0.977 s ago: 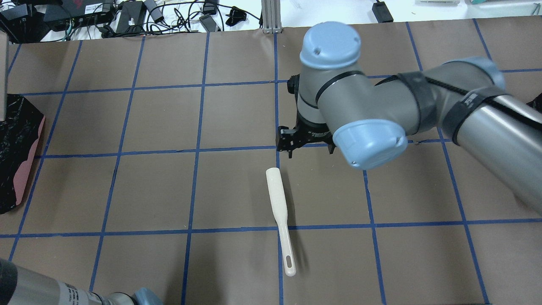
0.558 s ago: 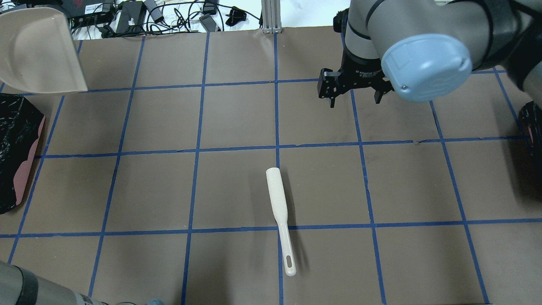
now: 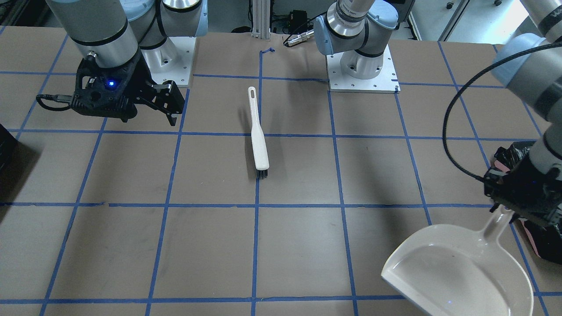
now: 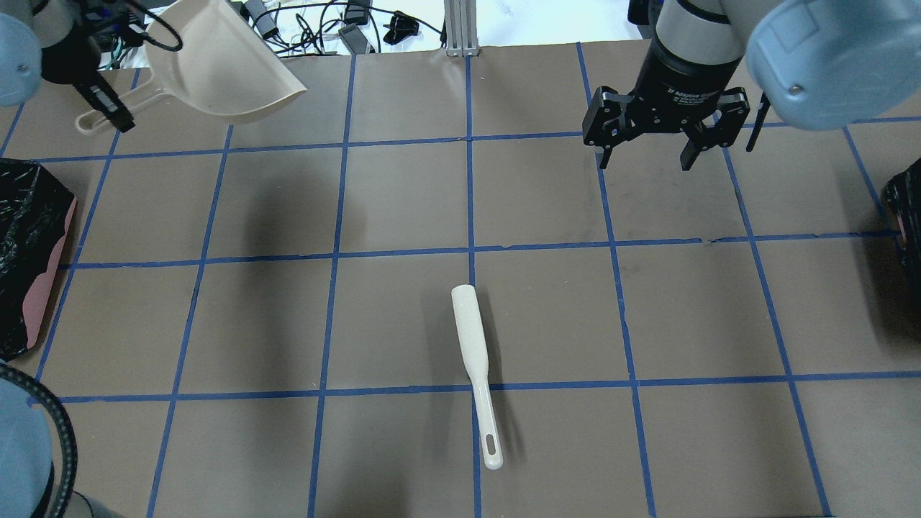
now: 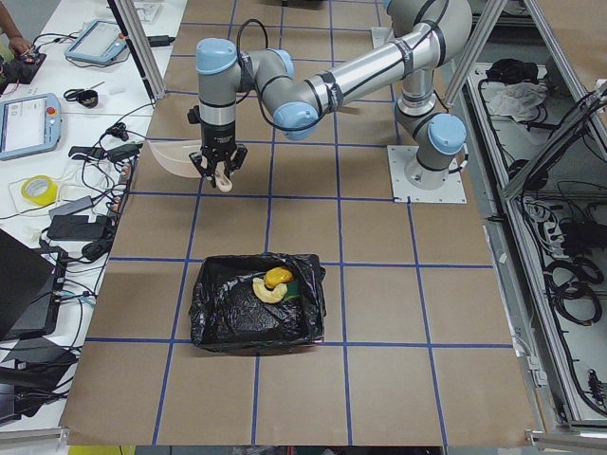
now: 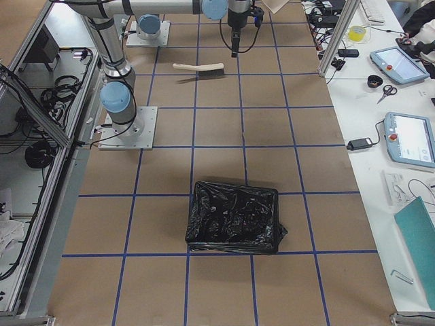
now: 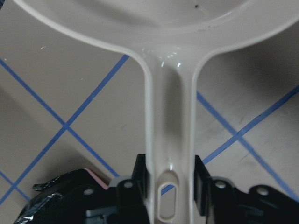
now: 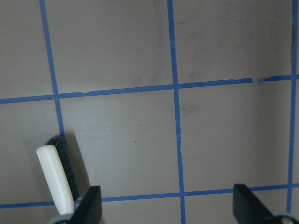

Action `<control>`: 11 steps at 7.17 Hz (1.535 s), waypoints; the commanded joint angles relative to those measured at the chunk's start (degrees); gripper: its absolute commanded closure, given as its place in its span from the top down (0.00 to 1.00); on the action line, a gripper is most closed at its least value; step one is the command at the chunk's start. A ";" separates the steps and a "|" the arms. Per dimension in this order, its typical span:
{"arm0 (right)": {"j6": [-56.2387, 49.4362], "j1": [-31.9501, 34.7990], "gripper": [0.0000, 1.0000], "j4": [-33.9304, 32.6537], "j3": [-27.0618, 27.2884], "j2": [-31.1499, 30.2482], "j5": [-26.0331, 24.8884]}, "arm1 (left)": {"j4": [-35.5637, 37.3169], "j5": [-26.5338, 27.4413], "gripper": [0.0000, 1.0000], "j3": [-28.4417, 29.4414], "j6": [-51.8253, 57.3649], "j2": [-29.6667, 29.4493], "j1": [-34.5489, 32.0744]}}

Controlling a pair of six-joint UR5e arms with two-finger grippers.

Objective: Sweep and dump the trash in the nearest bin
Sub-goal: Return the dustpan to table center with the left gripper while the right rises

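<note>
Left gripper (image 4: pixel 101 101): fingers (image 7: pixel 202 179) are clamped on the dustpan (image 4: pixel 216 65) handle, one on each side just above the hang slot. The pan is held clear of the table (image 4: pixel 403 194), over the far left corner in the overhead view. It is seen beyond and beside the bin (image 4: pixel 21 216). No contents can be made out in the pan in the front or wrist views.

Bin: it sits on the table at the robot's left end. The black liner is crinkled and the pink side is exposed on the inboard edge. In the left side view the trash (image 5: pixel 272 284) is seen inside the bin, resting on the bag near the end that faces the robot. A yellow-orange piece and a paler curved piece are touching. The pieces are too small to be identified further, and a brown roll cannot be told apart there.

Right gripper (image 4: pixel 645 162): jaws are spread wide and nothing is held between them. It is suspended above bare table on the right half, fingers pointing down, apart from everything.

Brush (image 4: pixel 475 352): it is laid flat near table centre, along a blue tape line (image 4: pixel 468 180). The slotted handle end is toward the robot base and the bristle end away. It is not touched by either gripper. Its head is caught in the right wrist view beside one finger, but down on the table surface.

A second black-bagged container (image 6: pixel 234 217) is set at the robot's right end, with no pink visible on it. It is well apart from both grippers.
</note>
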 commanded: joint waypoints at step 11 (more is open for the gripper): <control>-2.04 -0.34 1.00 -4.01 2.38 -0.13 -3.92 | -5.47 -14.10 0.00 -4.50 -61.45 -7.05 -30.76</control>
